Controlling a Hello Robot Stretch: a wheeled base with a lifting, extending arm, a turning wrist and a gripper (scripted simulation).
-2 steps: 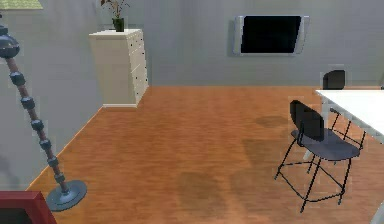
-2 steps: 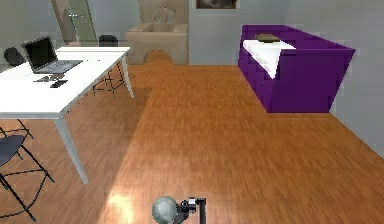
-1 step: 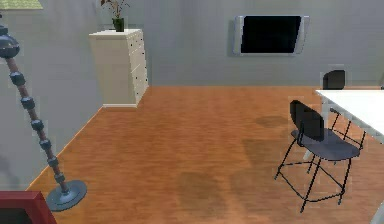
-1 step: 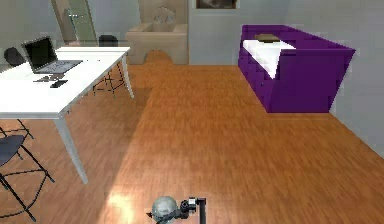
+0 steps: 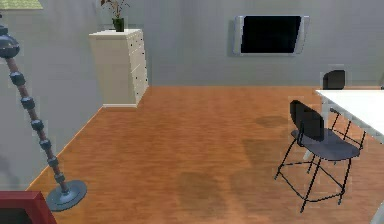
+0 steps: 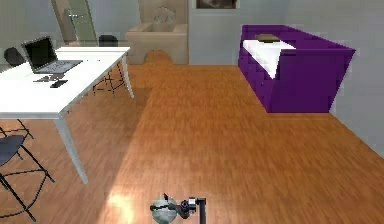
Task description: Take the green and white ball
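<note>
Arm side view, bottom edge: gripper [image 6: 179, 208] seen against the wooden floor [image 6: 200, 140], with a rounded grey-and-white object [image 6: 163, 208] at its far end. Whether the gripper holds it cannot be told. White table [image 6: 60, 95] at left.

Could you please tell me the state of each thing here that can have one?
TV, off, screen dark.
Laptop, lid open, screen dark.
Dresser, drawers shut.
Hand, cannot tell whether it holds anything.
</note>
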